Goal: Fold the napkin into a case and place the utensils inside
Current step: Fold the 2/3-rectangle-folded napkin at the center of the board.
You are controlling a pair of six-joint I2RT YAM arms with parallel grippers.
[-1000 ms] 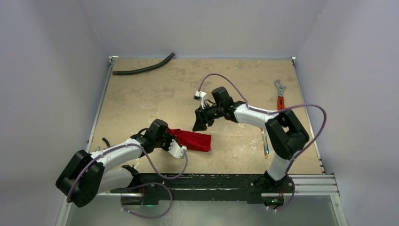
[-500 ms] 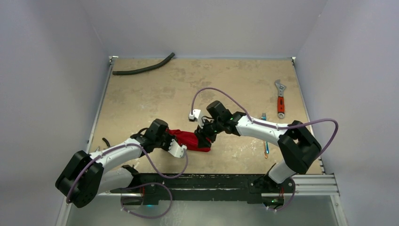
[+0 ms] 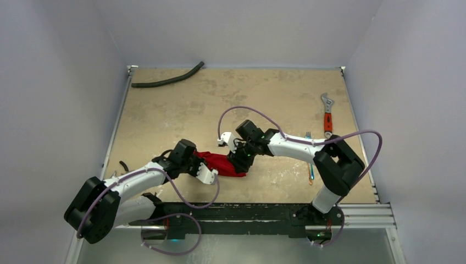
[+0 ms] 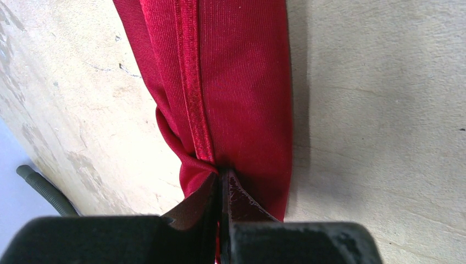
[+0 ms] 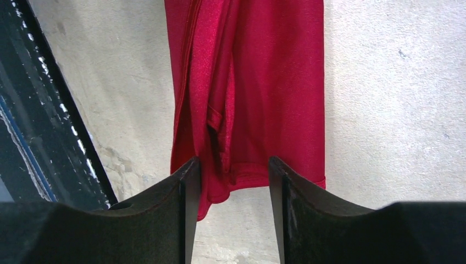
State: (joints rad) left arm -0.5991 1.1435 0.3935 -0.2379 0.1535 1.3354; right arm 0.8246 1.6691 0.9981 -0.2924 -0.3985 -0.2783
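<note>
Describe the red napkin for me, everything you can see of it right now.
The napkin is a bright red, slightly shiny cloth with a fine ribbed weave and a stitched hem running along its length. It is folded into a long narrow band of several layers and lies flat on the tan table, near the front edge between the two arms. One end is bunched and pinched in the shut left tool. The other end, where the layers gape a little, sits between the open fingers of the right tool.
</note>
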